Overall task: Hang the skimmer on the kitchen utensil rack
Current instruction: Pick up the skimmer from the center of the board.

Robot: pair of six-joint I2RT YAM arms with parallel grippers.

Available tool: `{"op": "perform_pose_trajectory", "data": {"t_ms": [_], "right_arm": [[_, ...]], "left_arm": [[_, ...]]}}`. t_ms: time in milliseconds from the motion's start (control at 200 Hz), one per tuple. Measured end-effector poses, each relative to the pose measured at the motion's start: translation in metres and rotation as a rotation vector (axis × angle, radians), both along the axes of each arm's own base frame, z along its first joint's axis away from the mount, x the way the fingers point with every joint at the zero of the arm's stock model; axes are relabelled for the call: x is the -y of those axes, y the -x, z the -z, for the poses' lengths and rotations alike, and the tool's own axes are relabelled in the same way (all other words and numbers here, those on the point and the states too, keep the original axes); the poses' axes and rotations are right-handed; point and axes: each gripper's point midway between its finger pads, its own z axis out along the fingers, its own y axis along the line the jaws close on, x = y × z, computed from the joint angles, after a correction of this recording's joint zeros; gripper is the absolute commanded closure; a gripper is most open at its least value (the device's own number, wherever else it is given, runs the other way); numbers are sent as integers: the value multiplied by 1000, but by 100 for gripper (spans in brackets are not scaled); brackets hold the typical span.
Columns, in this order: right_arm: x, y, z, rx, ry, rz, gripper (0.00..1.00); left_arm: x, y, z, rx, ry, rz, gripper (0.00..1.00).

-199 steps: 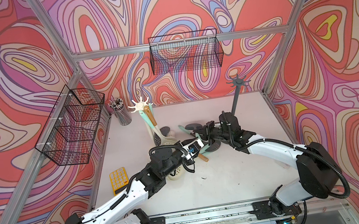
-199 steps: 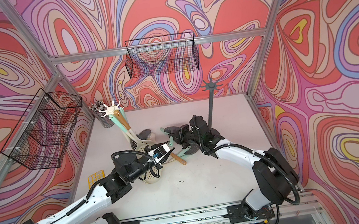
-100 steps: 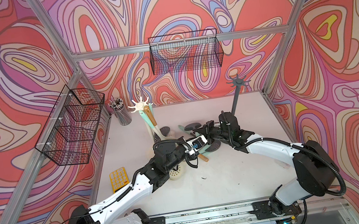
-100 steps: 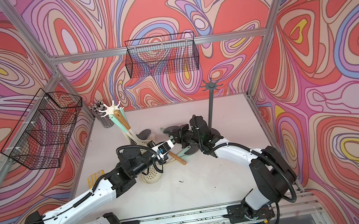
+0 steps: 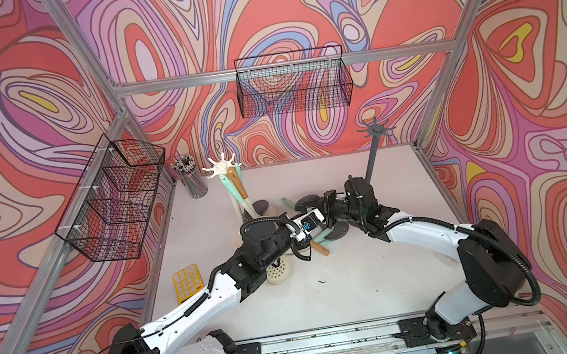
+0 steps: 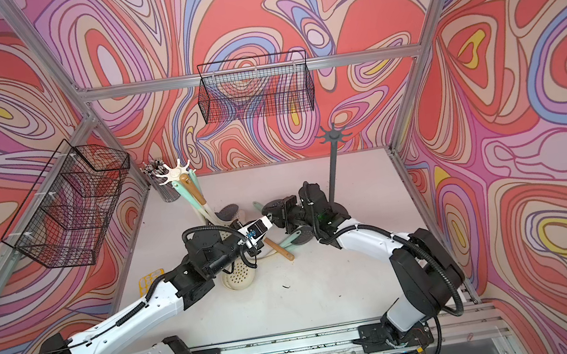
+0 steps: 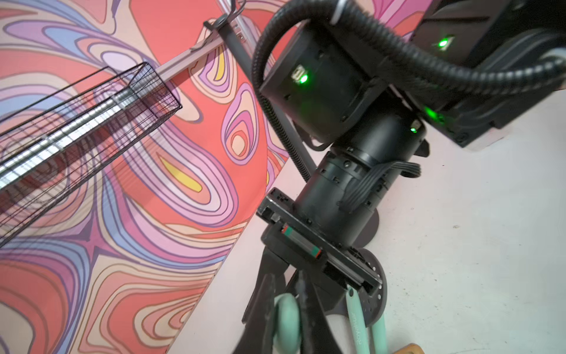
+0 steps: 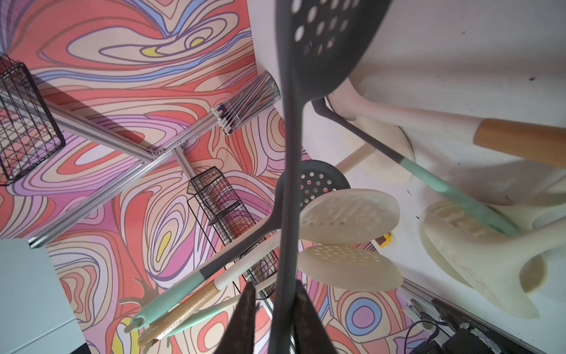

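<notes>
A: Skimmer point(image 8: 291, 147) location?
B: Held over the middle of the tabletop point(image 5: 346, 289), between both arms; perforated grey head, grey shaft.
A: Fingers?
B: Left fingers point(image 7: 260, 306) pinching its mint loop end point(image 7: 286, 318). Right fingers point(image 8: 245, 321) slightly spread, shaft between them, gap on one side.
A: Rack?
B: Dark utensil rack point(image 5: 372, 153) upright near far right corner, apart from skimmer.
</notes>
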Motion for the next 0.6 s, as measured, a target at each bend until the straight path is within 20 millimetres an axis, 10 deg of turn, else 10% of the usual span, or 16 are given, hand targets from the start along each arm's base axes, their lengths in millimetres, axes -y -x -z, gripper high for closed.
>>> {"op": "perform_pose_trajectory", "data": {"t_ms": [260, 601], "right_arm": [[2, 6, -13, 120, 51, -36, 45], [35, 21, -80, 634, 275, -2, 45]], "left_arm": [[-17, -21, 2, -47, -11, -123, 100], [-48, -50, -6, -183, 82, -260, 100]]}}
